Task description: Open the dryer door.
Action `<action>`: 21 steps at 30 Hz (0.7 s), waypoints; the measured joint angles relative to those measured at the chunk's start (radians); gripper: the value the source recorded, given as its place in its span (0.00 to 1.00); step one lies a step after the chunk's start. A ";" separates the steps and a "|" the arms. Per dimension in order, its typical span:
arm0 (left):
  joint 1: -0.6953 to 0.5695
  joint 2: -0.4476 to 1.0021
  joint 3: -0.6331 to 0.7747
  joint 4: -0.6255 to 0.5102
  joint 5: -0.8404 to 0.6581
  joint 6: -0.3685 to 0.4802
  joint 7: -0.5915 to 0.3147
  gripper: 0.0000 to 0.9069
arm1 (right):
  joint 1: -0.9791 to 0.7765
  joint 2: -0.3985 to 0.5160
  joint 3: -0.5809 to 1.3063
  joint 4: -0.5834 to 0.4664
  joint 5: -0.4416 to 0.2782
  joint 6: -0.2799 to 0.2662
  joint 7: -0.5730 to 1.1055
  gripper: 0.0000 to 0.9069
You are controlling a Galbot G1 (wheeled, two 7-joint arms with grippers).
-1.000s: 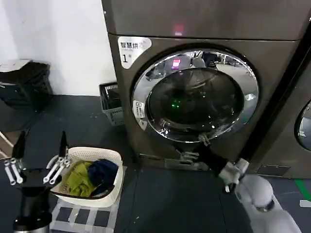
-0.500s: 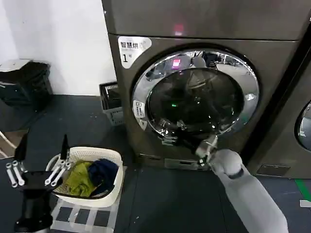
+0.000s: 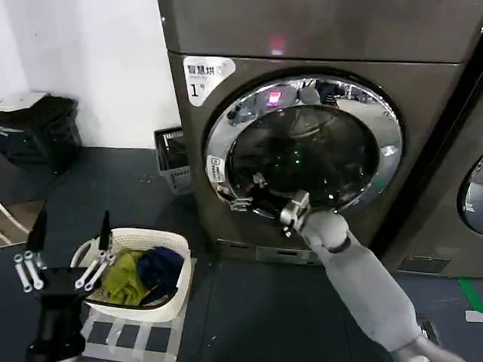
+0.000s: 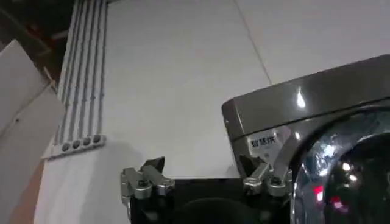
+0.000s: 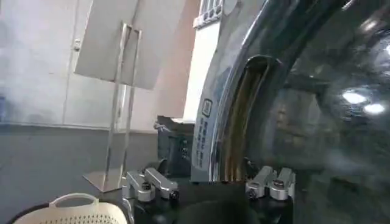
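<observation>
The dryer (image 3: 317, 34) is a dark grey-brown machine with a white "1" sticker (image 3: 205, 75). Its dryer door (image 3: 389, 143), a chrome ring around dark glass, looks closed in the head view. My right gripper (image 3: 249, 192) is raised to the door's lower left rim, open. In the right wrist view the door's rim (image 5: 207, 122), with a small label and a brownish recess beside it, stands between the spread right gripper (image 5: 207, 182) fingers. My left gripper (image 3: 68, 253) hangs open low on the left, away from the dryer (image 4: 304, 115), and holds nothing.
A white laundry basket (image 3: 179, 253) with green and blue clothes sits on the floor beside the left gripper. A dark crate (image 3: 170, 160) stands against the wall left of the dryer. A neighbouring machine (image 3: 453, 211) is at the right, and a black bin (image 3: 38, 128) at far left.
My right arm has swung up and to the left, from below the door to its lower left rim. The left gripper has shifted only slightly.
</observation>
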 joint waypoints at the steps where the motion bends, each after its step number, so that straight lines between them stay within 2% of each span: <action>1: 0.000 0.000 -0.001 -0.001 0.000 0.014 -0.003 1.00 | 0.003 -0.001 -0.004 0.000 0.008 -0.001 -0.009 1.00; 7: -0.010 0.011 -0.006 -0.012 -0.033 0.118 0.005 1.00 | 0.004 -0.015 0.001 -0.014 0.045 0.027 -0.109 1.00; 12: -0.042 0.039 -0.016 0.015 -0.090 0.197 -0.016 1.00 | -0.030 -0.051 0.021 0.018 0.067 0.025 -0.203 1.00; 17: -0.106 0.103 -0.058 0.055 -0.211 0.230 -0.009 1.00 | -0.067 -0.092 0.046 0.063 0.117 0.015 -0.300 1.00; 21: -0.162 0.211 -0.101 0.131 -0.341 0.173 0.063 1.00 | -0.103 -0.128 0.069 0.101 0.137 0.009 -0.373 1.00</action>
